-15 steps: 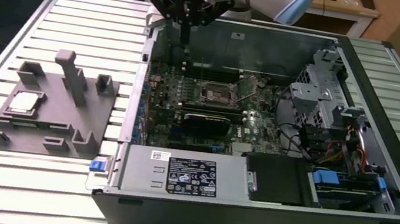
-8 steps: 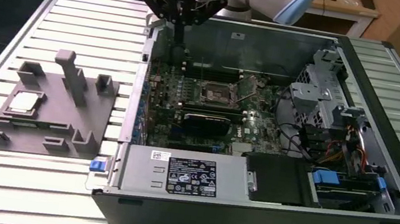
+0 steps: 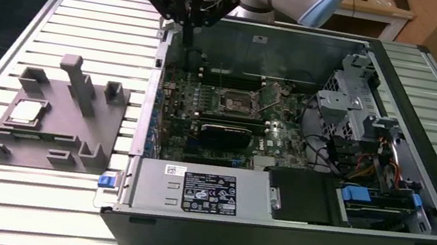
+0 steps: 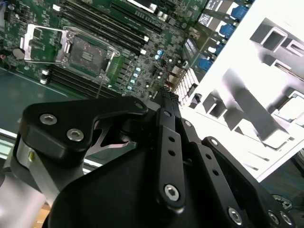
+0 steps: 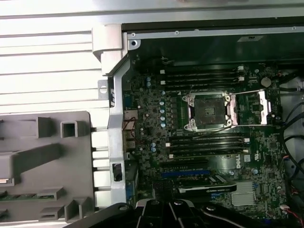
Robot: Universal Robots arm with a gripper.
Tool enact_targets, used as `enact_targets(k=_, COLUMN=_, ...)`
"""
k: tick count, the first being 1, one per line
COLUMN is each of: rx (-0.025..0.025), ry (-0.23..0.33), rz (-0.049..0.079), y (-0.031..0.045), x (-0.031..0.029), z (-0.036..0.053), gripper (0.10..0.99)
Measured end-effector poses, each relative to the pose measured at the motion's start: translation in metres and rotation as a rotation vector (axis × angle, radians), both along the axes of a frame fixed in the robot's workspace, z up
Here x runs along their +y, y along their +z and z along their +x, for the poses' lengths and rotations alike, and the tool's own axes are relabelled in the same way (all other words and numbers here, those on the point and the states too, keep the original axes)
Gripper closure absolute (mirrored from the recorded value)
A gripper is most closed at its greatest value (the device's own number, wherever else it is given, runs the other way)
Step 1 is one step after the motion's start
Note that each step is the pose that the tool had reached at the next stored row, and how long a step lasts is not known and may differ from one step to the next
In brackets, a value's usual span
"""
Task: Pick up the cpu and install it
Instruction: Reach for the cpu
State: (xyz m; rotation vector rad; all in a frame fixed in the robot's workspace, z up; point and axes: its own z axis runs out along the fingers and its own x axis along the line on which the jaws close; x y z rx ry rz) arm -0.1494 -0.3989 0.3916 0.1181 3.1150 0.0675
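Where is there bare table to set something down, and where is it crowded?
Bare slats of the table lie beyond the grey fixture, and on the near strip before the fixture and the computer case. The fixture, carrying the cpu, and the case's interior, packed with motherboard and cables, are crowded.

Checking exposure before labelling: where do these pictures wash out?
In the second wrist view the grey fixture is washed out to white; in the first wrist view the slatted table glares pale; the exterior view is evenly lit, the cpu visible.
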Motion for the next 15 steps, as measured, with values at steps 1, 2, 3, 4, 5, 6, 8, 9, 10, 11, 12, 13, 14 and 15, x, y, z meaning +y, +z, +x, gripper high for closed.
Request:
enact_targets(k=1, rx=0.0001, ry=0.0, rz=0.0, y=-0.0001, x=0.0, z=-0.0025, gripper=0.98)
enact_targets(k=2, rx=0.0002, ry=0.0, rz=0.0, y=-0.0003, x=0.0, z=-0.0052, gripper=0.98)
enact_targets(k=3, rx=0.0003, ry=0.0, rz=0.0, y=-0.0004, x=0.0, z=-0.0083, gripper=0.98)
enact_targets(k=4, rx=0.0004, ry=0.0, rz=0.0, y=-0.0006, x=0.0, z=-0.0111, gripper=0.98)
enact_targets(k=5, rx=0.0005, ry=0.0, rz=0.0, y=-0.0008, x=0.0, z=-0.0141, gripper=0.98)
enact_targets(k=6, rx=0.0006, ry=0.0, rz=0.0, y=-0.001, x=0.0, z=-0.0169, gripper=0.98)
enact_targets(k=8, rx=0.0009, ry=0.0, rz=0.0, y=-0.0013, x=0.0, z=-0.0219, gripper=0.98)
enact_targets(k=9, rx=0.0012, ry=0.0, rz=0.0, y=-0.0015, x=0.0, z=-0.0242, gripper=0.98)
enact_targets(k=10, rx=0.0014, ry=0.0, rz=0.0, y=-0.0016, x=0.0, z=-0.0264, gripper=0.98)
enact_targets(k=11, rx=0.0017, ry=0.0, rz=0.0, y=-0.0019, x=0.0, z=-0.0285, gripper=0.98)
enact_targets(k=12, rx=0.0022, ry=0.0, rz=0.0, y=-0.002, x=0.0, z=-0.0306, gripper=0.98)
enact_targets(k=13, rx=0.0027, ry=0.0, rz=0.0, y=-0.0021, x=0.0, z=-0.0325, gripper=0.98)
enact_targets(k=14, rx=0.0034, ry=0.0, rz=0.0, y=-0.0023, x=0.0, z=-0.0344, gripper=0.98)
enact_targets(k=15, rx=0.0038, ry=0.0, rz=0.0, y=-0.0025, x=0.0, z=-0.0363, gripper=0.98)
